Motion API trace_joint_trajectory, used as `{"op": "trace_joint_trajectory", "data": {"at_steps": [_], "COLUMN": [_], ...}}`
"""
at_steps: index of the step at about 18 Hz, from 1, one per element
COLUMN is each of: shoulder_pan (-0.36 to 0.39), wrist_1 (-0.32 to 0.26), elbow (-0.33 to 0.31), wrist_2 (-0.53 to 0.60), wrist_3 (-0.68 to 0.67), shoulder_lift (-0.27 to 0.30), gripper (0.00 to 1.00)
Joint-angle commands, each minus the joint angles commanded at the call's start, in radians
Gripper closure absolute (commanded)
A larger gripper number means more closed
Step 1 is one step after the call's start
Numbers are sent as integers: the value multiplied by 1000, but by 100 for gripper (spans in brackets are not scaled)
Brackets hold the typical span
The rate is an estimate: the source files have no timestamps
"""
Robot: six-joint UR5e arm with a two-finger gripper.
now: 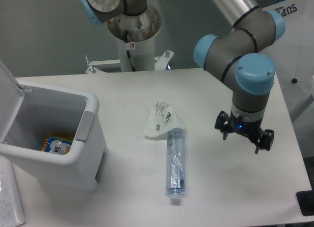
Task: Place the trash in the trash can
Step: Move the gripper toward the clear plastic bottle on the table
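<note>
The crushed clear bluish bottle (175,162) lies on the white table, its white cap pointing toward the front edge. The crumpled white-clear wrapper (163,120) lies just behind it, touching the bottle's far end. The white trash can (87,153) stands at the left with its lid open; a blue and orange item lies inside. My gripper (244,137) hangs above the table to the right of the bottle, well apart from it, with its two fingers spread and nothing between them.
The arm's base column (132,36) stands at the table's back edge. The table's right edge (293,138) is close to the gripper. A white sheet (10,197) lies at the front left corner.
</note>
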Motion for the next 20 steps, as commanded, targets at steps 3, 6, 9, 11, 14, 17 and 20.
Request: {"op": "trace_joint_trajectory", "data": {"at_steps": [3, 6, 9, 11, 14, 17, 20], "shoulder_pan": [-3, -2, -5, -8, -31, -40, -66], "wrist_1": [6, 11, 8, 3, -5, -5, -2], "elbow": [-15, -46, -81, -83, -89, -92, -81], "wrist_2": [0, 0, -8, 2, -6, -8, -11], "wrist_3": [-2, -20, -107, -164, -201, -212, -342], "shoulder_lift": [0, 8, 20, 11, 8, 0, -32], "gripper": [0, 0, 0, 0, 0, 0, 0]}}
